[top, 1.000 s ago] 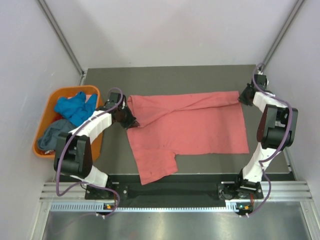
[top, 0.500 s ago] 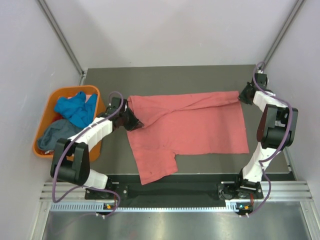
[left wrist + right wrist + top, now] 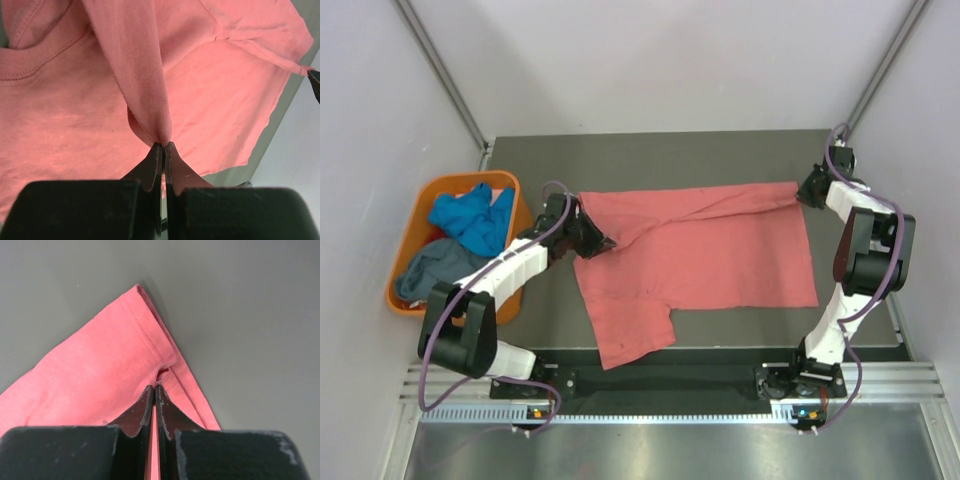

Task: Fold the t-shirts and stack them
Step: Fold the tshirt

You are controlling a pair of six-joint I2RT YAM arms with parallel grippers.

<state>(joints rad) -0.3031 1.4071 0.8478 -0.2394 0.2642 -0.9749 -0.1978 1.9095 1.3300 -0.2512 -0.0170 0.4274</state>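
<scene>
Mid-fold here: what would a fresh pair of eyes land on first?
The salmon-pink t-shirt spread across the middle of the dark table, pinched at both far corners: the left gripper shut on a fold near the collar, the right gripper shut on a hem corner. At the table's left edge, an orange tub holds the blue t-shirt and grey-blue t-shirt.

A robot lab's test booth: plain white walls with metal struts close in a dark table, and two robot arms are bolted to a metal rail.
</scene>
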